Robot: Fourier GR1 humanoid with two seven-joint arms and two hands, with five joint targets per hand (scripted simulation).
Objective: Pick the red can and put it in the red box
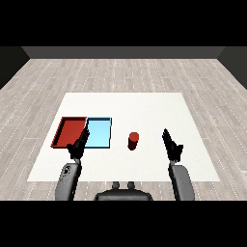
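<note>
The red can stands upright on the white counter, just right of the frame's centre. It is apart from the light blue tray on its left. The red tray lies beyond that, at centre-left of the frame, the two trays touching side by side.

My right hand is to the right of the can, near it but not touching. Its fingers are straight and point up the frame, holding nothing. My left hand sits at the near edge of the trays, over the seam between red and blue. Its fingers are also straight and empty.

I judge the can to be light and stiff: a small cylinder with a smooth, probably slick wall. It should not give when I close on it, but it could tip or roll if I nudge it near the top. I would curl my right fingers round the middle of its side, thumb opposite, and keep it upright. After that it has to travel across the blue tray to reach the red one.
</note>
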